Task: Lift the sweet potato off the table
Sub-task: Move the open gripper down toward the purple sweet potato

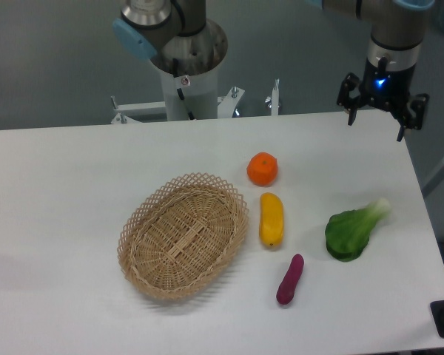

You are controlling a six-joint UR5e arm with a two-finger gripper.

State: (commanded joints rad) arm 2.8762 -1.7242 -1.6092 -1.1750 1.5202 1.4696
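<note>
Sweet potato (290,279) lies near-upright in view, well toward the camera from the gripper (379,111), whose fingers are spread and empty.

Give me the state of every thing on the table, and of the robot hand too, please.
sweet potato: lying on the table, untouched
yellow vegetable: lying flat
orange fruit: resting beside the yellow vegetable's far end
green leafy vegetable: lying on its side
basket: upright, empty
hand: open, holding nothing, above the far right corner
</note>
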